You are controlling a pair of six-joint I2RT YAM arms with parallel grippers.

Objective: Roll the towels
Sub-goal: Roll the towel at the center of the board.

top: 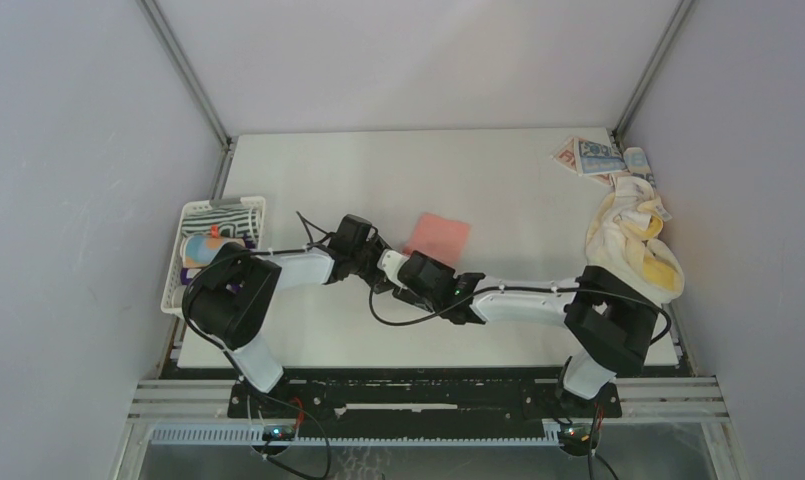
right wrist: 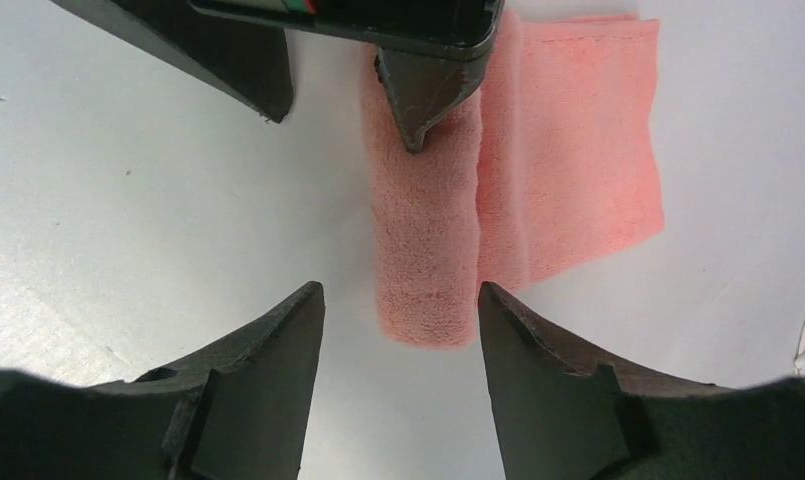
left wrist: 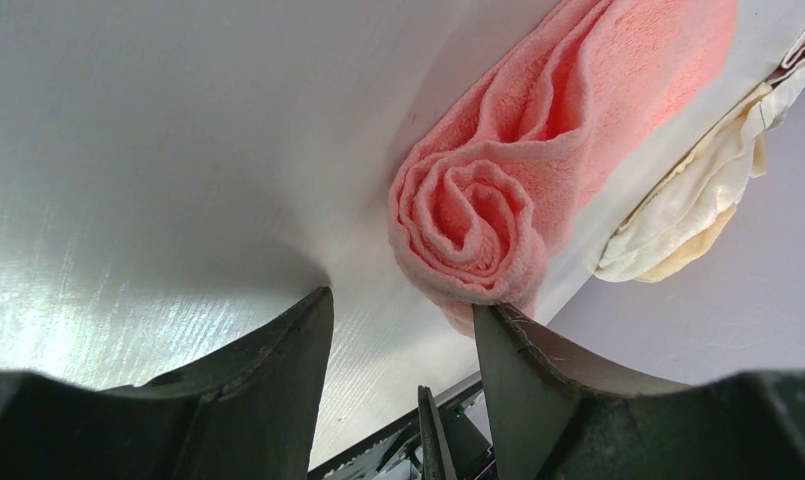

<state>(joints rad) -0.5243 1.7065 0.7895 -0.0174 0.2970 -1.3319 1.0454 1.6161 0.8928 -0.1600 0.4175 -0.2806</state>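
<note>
- Two arms reach in over the white table (top: 318,170) and meet near its middle, at the near-left edge of the salmon-pink towel (top: 440,238).
- Part of the salmon-pink towel is wound into a roll (right wrist: 426,250). The rest lies flat on the table beside the roll, on the side away from the left arm.
- Seen end-on from the left wrist, the roll shows a loose spiral of several turns (left wrist: 466,215).
- Left gripper (left wrist: 403,300): jaws spread apart with nothing clamped between them. In the right wrist view one of its fingers (right wrist: 428,95) presses on top of the roll near the far end, and the other stands over bare table beside it.
- Right gripper (right wrist: 401,287): jaws also spread and clamping nothing. The near end of the roll lies in the gap between its fingertips. I cannot tell whether they touch it.
- One heap of towels sits at the table's far-right edge: a cream-yellow towel (top: 633,235), bunched up, with a blue-printed towel (top: 598,157) just behind it.
- At the left edge stands a white slotted basket (top: 176,268) holding a black-and-white striped towel (top: 230,214) and other cloth too small to make out.
</note>
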